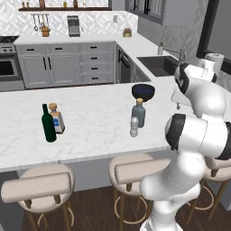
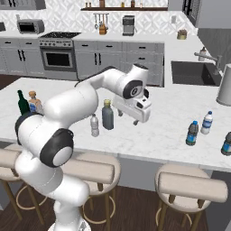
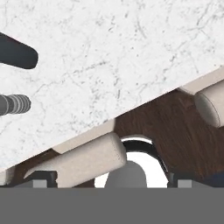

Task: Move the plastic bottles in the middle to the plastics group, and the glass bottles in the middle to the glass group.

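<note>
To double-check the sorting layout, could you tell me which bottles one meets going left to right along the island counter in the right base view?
Dark green wine bottle → cork-stoppered clear bottle → small pale plastic bottle → squat grey bottle → bluish water bottle → clear water bottle with blue cap → another bottle at the right edge.

White marble counter (image 1: 90,131) carries green wine bottle (image 1: 48,123), grey bottle (image 1: 139,113), dark bowl (image 1: 143,91).

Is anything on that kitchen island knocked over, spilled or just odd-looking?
Nothing stands out. The squat grey bottle and small pale bottle stand upright mid-counter, as do the green wine bottle and corked bottle. The pincer hangs open, holding nothing.
</note>
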Motion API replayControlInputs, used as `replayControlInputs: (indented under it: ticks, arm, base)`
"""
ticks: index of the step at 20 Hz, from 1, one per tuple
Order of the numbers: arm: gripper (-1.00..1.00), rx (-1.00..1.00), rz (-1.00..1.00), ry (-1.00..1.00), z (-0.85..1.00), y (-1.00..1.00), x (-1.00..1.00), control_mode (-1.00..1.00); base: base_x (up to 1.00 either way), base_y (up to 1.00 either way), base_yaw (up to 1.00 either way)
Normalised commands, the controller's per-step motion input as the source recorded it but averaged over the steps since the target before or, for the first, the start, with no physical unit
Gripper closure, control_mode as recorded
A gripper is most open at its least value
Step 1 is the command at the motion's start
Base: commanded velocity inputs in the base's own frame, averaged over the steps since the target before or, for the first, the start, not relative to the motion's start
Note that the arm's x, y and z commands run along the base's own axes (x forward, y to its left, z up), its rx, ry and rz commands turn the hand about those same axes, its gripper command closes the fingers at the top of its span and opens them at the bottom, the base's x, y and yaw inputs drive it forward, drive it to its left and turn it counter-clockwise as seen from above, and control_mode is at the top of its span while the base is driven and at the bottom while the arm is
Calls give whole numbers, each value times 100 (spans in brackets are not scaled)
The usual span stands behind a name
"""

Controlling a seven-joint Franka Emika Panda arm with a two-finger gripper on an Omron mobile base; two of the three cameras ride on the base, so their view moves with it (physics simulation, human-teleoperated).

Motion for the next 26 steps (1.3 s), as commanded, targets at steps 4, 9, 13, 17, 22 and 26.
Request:
replayControlInputs:
  ticks: [4,9,13,17,22,26]
  arm:
    - [-100,0,18,-1,2,100,3,-100]
    - [-100,-5,25,-16,-4,98,1,-100]
    - [-100,-4,13,-10,-11,83,22,-100]
    - [-100,-1,4,-1,-12,75,28,-100]
    - [-100,0,0,6,-6,38,42,-100]
    - [-100,0,0,5,-10,18,47,-100]
  base:
    - [0,0,0]
    - [0,0,0]
    - [0,0,0]
    - [0,0,0]
    - [0,0,0]
    - [0,0,0]
